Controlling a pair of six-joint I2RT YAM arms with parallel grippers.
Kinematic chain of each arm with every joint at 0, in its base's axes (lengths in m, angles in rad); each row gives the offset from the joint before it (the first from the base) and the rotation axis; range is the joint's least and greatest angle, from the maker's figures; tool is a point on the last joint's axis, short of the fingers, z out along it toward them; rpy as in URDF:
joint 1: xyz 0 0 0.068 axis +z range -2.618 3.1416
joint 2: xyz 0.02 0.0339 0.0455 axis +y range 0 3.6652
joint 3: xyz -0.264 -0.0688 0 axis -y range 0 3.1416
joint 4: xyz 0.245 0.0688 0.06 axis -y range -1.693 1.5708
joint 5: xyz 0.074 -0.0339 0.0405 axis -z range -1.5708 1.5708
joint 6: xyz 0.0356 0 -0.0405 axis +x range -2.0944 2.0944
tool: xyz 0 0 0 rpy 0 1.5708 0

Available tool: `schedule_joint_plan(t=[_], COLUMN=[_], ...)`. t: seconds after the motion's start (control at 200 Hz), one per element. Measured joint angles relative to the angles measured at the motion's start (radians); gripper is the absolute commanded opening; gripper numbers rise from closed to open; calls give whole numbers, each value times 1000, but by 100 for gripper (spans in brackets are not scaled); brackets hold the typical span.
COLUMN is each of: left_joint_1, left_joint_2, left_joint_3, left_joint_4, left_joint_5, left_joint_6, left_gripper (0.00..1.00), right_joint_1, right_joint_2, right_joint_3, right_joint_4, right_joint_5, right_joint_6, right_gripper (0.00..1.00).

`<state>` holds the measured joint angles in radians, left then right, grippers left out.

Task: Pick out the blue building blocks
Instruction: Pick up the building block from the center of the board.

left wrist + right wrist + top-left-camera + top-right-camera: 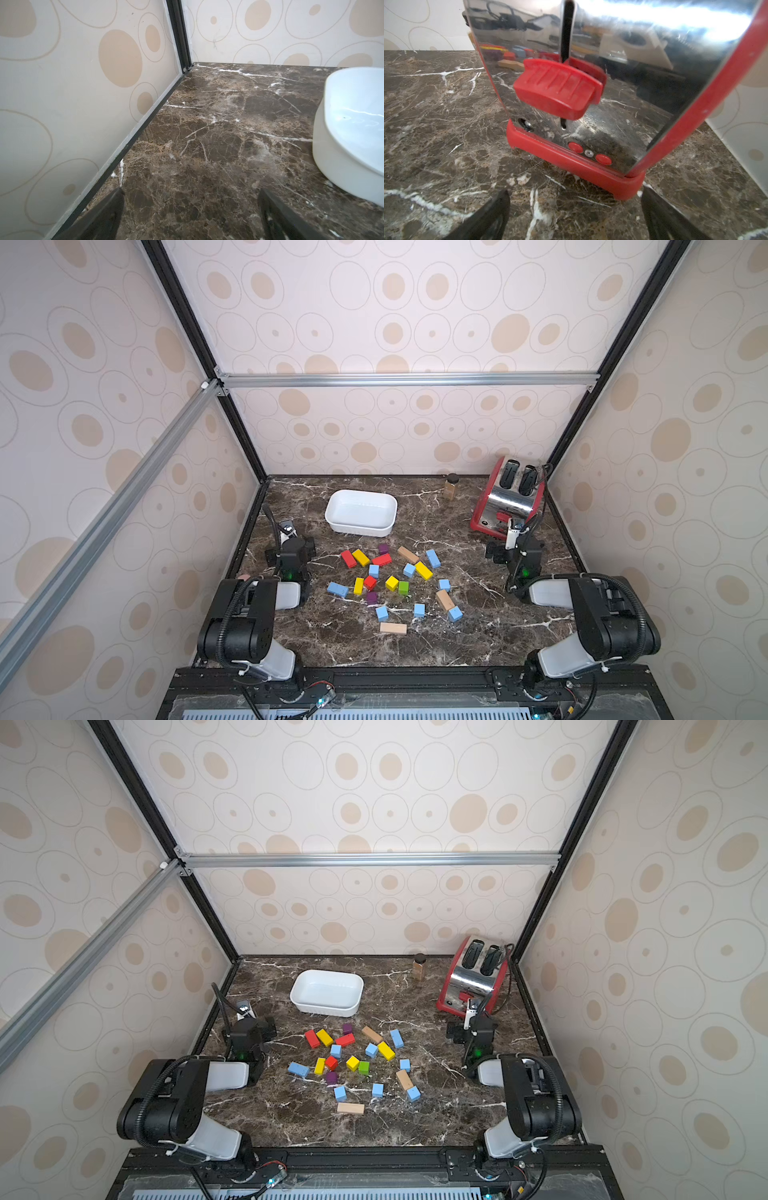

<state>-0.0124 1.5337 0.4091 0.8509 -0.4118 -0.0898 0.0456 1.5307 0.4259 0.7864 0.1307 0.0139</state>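
Centrally, the blue building blocks (382, 612) lie scattered among other coloured blocks (423, 570) on the dark marble surface (478, 639), nearer the camera than a white dish (360, 512). Off to the sides, the left jaws spread wide and empty near the dish; the right jaws, equally wide and empty, face a red toaster (558, 91).

The left arm (245, 626) and the right arm (598, 618) sit folded at the near edge, elbows raised, forearms reaching toward the far side. The left tool (191, 193) and the right tool (575, 191) hang low, jaws spread wide, empty.
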Motion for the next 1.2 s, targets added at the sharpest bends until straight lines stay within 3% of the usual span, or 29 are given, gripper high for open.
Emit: schedule_joint_plan(t=[1.097, 1.202], left_joint_1=[-1, -2], left_joint_2=[-2, -55], left_joint_3=[0, 16], left_joint_4=[-1, -107], left_joint_5=[11, 34], left_joint_6=[2, 10], left_gripper=[99, 99], right_joint_1=[0, 0], right_joint_2=[-12, -87], right_joint_3=[-8, -9], right_joint_4=[-3, -74], right_joint_5=[24, 27], right_joint_6=[4, 4], right_gripper=[100, 100])
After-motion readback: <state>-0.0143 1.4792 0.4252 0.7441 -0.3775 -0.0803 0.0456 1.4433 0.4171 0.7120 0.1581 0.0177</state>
